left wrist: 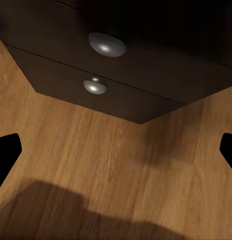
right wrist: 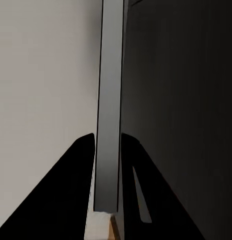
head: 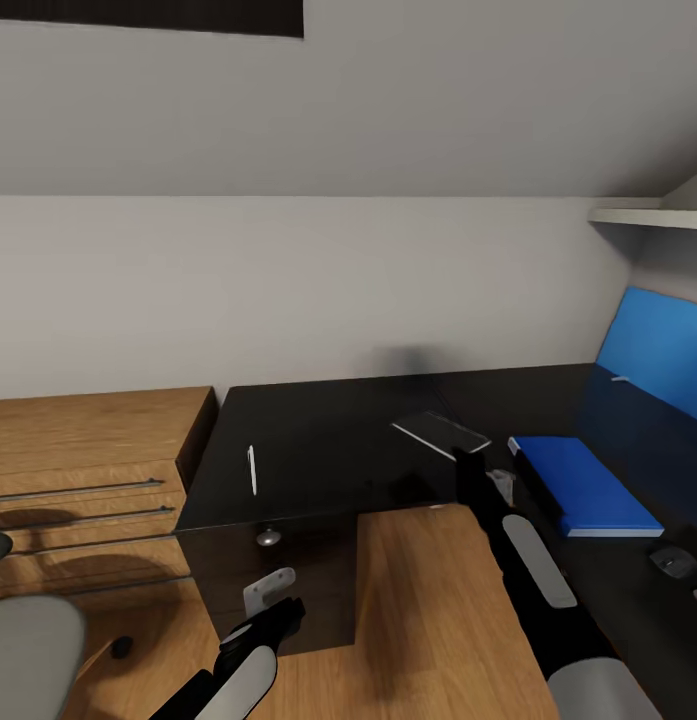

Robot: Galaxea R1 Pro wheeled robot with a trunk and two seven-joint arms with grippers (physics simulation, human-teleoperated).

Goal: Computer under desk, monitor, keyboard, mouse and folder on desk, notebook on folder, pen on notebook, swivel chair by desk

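Notebook (head: 440,433) clamped edge-on in the right gripper (head: 471,465), folder (head: 585,484) lying at 3 o'clock, left gripper (head: 278,597) spread empty

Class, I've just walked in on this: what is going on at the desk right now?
The right pincer is shut on the notebook, holding it above the black desk, short of the blue folder lying there. The pen rests on the desk's other end, and the mouse sits near the folder. The left pincer hangs open by the drawer unit.
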